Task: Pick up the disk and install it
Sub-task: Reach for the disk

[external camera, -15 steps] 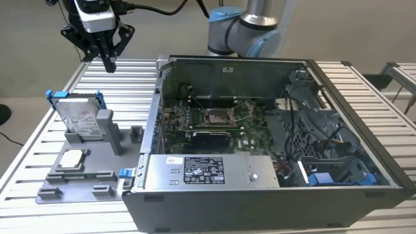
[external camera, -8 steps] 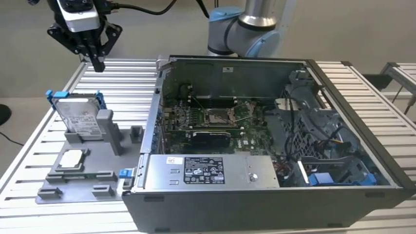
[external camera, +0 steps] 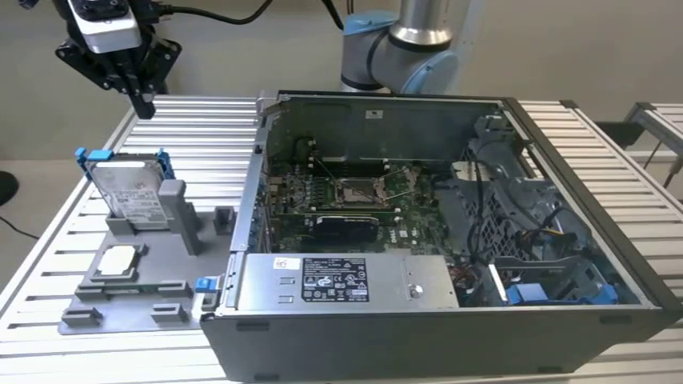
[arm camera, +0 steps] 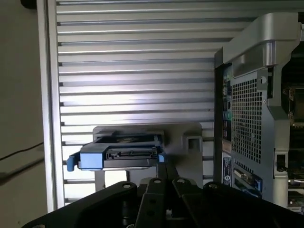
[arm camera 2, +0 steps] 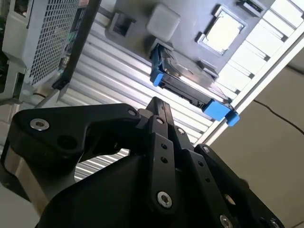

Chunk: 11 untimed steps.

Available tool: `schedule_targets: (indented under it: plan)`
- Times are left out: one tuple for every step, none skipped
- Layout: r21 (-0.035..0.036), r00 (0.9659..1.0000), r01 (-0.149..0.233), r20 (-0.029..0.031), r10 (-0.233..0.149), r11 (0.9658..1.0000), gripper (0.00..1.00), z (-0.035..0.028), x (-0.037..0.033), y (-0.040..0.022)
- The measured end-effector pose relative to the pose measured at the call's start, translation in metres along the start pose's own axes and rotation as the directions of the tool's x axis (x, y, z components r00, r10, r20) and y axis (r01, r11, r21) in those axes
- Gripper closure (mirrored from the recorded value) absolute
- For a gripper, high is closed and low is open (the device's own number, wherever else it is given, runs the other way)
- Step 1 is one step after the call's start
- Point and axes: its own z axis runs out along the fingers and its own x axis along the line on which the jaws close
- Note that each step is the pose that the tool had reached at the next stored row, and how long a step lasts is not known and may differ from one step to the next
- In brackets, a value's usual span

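The disk point(external camera: 130, 192) stands on edge in a grey holder point(external camera: 128, 298) at the exterior view's left, silver with a white label and a blue bracket around it. My gripper point(external camera: 143, 106) hangs above and behind it, well clear, with its black fingers shut together on nothing. In both wrist views the disk point(arm camera 2: 190, 90) point(arm camera: 123, 154) lies just beyond the tips of the gripper point(arm camera 2: 156, 102) point(arm camera: 162, 167), and its blue bracket ends stick out on both sides.
An open computer case point(external camera: 449, 328) lies beside the holder, with a motherboard point(external camera: 353, 192), a grey power supply point(external camera: 341, 280) and blue drive-bay clips point(external camera: 533, 292). A small square chip point(external camera: 117, 262) sits on the holder in front of the disk. The slatted table point(external camera: 203, 128) runs under everything.
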Motion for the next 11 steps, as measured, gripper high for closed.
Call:
schedule_targets:
  plan:
    - [-0.0002,1.0000,0.002,-0.0002,-0.002,1.0000,1.00,0.0000,0.0035,-0.0001]
    - [-0.0003,1.0000,0.004,-0.0003,-0.004,1.0000,1.00,0.0000,0.0068,-0.0002]
    - [-0.0005,1.0000,0.005,-0.0003,-0.005,1.0000,1.00,0.0000,0.0103,-0.0004]
    - [-0.0005,1.0000,0.007,-0.0004,-0.007,1.0000,1.00,0.0000,0.0138,-0.0005]
    - [-0.0006,1.0000,0.008,-0.0005,-0.008,1.0000,1.00,0.0001,0.0176,-0.0007]
    - [-0.0006,1.0000,0.009,-0.0006,-0.009,1.0000,1.00,0.0001,0.0213,-0.0009]
    - [-0.0007,0.9999,0.011,-0.0007,-0.011,0.9999,1.00,0.0001,0.0250,-0.0010]
    - [-0.0008,0.9999,0.012,-0.0007,-0.012,0.9999,1.00,0.0001,0.0286,-0.0012]
    - [-0.0008,0.9999,0.013,-0.0008,-0.013,0.9999,1.00,0.0001,0.0324,-0.0013]
    - [-0.0008,0.9999,0.014,-0.0008,-0.014,0.9999,1.00,0.0001,0.0363,-0.0015]
    - [-0.0009,0.9999,0.015,-0.0008,-0.015,0.9999,1.00,0.0001,0.0402,-0.0017]
